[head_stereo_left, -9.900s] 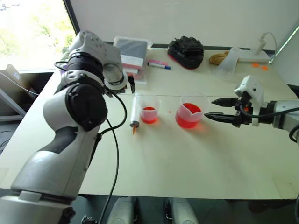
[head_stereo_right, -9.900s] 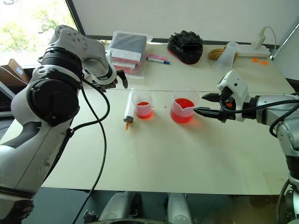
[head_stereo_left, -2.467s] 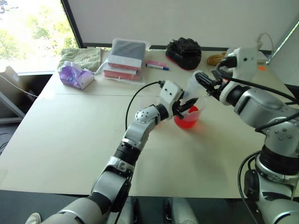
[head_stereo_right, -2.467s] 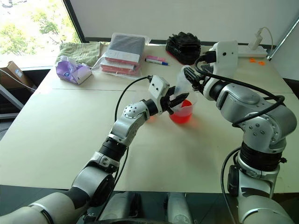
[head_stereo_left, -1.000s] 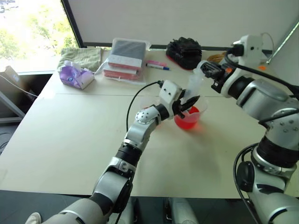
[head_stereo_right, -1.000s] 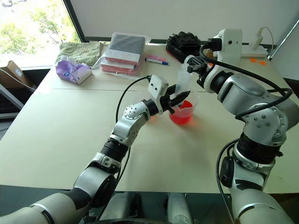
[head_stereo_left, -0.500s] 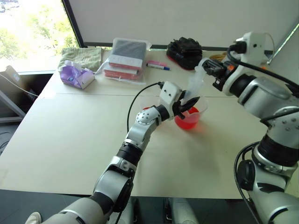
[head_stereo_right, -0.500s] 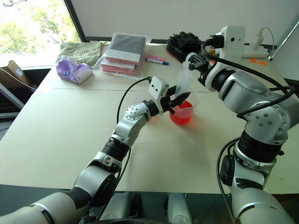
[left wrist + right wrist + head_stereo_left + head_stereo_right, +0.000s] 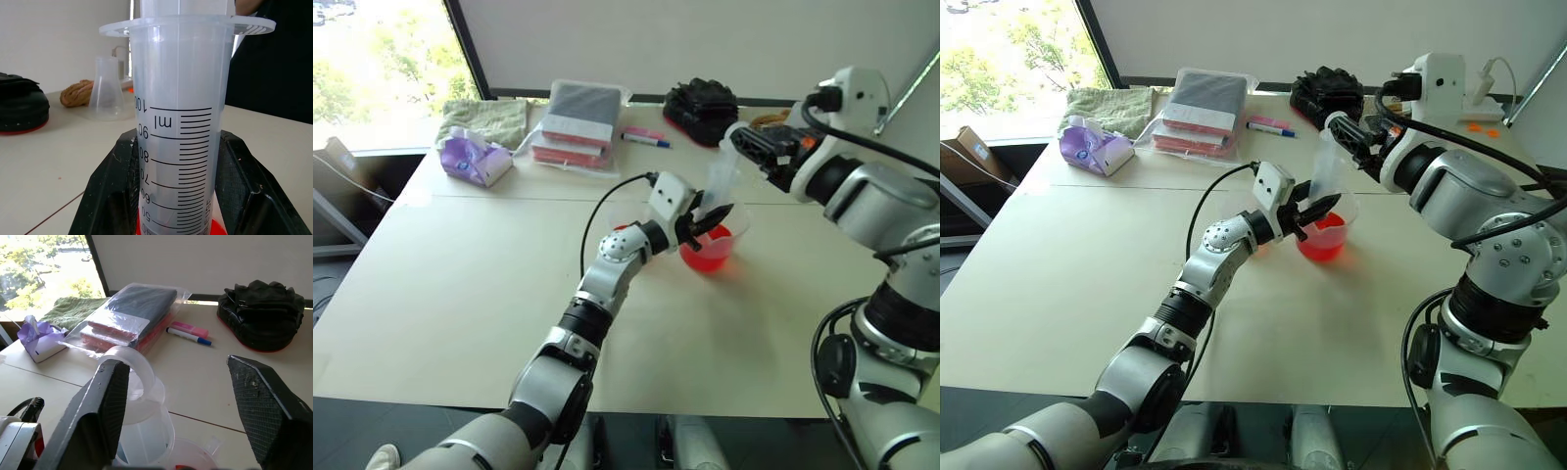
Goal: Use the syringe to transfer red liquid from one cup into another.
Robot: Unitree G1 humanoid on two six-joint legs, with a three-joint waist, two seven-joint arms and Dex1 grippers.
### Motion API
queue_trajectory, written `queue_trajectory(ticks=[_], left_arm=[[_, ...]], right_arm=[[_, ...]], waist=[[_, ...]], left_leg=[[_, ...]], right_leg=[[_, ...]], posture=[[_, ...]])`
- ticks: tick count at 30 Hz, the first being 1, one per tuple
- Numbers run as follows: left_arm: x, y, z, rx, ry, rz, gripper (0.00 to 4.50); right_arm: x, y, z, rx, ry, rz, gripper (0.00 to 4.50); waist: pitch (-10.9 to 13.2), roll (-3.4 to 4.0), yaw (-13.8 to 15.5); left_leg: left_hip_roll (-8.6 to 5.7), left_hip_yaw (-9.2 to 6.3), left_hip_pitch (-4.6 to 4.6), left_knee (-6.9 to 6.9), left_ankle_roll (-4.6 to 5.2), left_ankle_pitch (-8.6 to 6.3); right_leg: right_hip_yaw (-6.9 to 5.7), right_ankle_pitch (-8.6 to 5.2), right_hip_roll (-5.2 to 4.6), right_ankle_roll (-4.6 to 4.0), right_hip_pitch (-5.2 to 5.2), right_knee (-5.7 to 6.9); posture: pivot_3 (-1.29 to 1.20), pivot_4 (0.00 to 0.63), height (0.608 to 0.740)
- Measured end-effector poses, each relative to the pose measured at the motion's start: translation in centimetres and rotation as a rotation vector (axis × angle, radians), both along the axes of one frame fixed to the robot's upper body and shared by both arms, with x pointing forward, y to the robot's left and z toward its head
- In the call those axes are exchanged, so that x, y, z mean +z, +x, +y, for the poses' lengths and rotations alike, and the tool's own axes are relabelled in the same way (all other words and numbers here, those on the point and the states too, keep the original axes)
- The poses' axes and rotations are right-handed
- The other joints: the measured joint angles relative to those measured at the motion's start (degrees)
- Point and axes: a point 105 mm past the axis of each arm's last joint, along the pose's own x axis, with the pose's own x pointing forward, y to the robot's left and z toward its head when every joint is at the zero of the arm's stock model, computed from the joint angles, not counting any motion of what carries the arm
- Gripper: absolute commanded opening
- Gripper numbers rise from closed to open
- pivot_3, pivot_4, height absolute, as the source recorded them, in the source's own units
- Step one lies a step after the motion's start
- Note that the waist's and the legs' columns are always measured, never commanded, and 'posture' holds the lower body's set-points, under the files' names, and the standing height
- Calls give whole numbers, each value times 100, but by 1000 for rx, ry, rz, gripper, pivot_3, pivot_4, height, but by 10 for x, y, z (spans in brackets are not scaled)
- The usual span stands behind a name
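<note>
The right claw had just spread wide, letting go of the plunger; the left claw gripped the syringe upright over the beaker on the worktop.

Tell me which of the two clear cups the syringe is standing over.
The syringe stands over the larger spouted beaker holding red liquid, not the smaller straight cup, which sits mostly hidden behind the left arm.
</note>
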Motion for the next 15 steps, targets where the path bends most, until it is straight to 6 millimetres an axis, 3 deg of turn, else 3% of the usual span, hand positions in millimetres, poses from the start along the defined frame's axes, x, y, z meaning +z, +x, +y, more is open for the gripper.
queue_trajectory(ticks=[15], left_arm=[[1,0,-2,2,1,-36,1551]], right_arm=[[3,-20,-25,31,-128,51,3068]], waist=[[0,0,14]], left_leg=[[0,-4,-13,0,9,-5]], right_leg=[[-7,1,-6,0,1,-25]], posture=[[0,150,740]])
